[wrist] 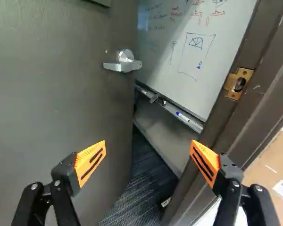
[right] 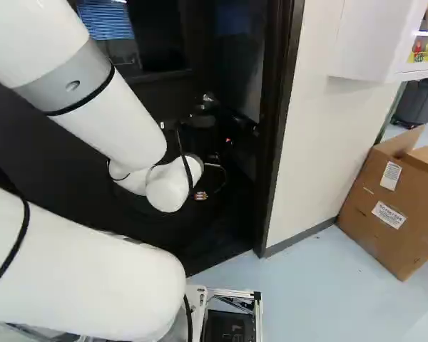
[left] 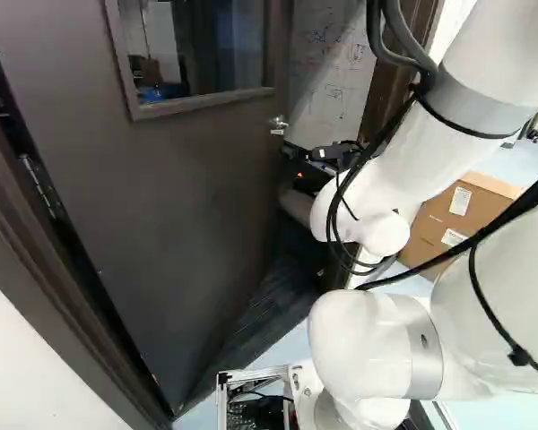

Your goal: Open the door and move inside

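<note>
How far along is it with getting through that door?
Done: the door stands ajar, with a whiteboard showing through the gap. In hand: the arm reaches toward that opening, its tool open and clear of the handle. Left, probably: pushing the door wider and driving in, since the base sits over the pale floor outside.

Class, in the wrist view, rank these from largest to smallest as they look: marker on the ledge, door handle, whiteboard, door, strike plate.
1. Door
2. Whiteboard
3. Door handle and strike plate: too alike to rank
4. Marker, blue-tipped, on the ledge
</note>
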Robot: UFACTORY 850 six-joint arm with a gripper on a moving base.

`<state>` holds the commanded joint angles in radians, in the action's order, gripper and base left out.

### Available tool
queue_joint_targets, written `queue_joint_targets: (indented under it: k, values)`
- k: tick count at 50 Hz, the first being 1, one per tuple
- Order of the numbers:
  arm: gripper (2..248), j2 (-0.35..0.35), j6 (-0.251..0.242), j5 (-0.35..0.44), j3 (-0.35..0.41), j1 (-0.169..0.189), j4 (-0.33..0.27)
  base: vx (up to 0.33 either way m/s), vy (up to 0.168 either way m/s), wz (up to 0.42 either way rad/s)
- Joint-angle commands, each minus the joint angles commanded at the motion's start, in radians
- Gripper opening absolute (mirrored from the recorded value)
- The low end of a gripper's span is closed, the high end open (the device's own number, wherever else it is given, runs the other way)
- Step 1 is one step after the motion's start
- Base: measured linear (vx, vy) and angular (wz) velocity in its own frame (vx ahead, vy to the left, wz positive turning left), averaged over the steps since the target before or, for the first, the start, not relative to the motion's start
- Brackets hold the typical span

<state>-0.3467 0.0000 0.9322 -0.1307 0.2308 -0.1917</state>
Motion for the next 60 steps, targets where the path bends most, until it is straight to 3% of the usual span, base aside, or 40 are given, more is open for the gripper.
queue_joint_targets:
  k: [26, 45, 60]
  values:
    - [247, 0.0, 0.0, 0.0, 0.0, 0.0, 0.0, 0.058, 0.097, -0.015]
    - [247, 0.004, 0.0, 0.0, -0.004, -0.001, 0.0, 0.003, 0.003, -0.001]
    - [247, 0.053, 0.0, 0.008, -0.043, -0.021, 0.0, 0.0, 0.0, 0.0]
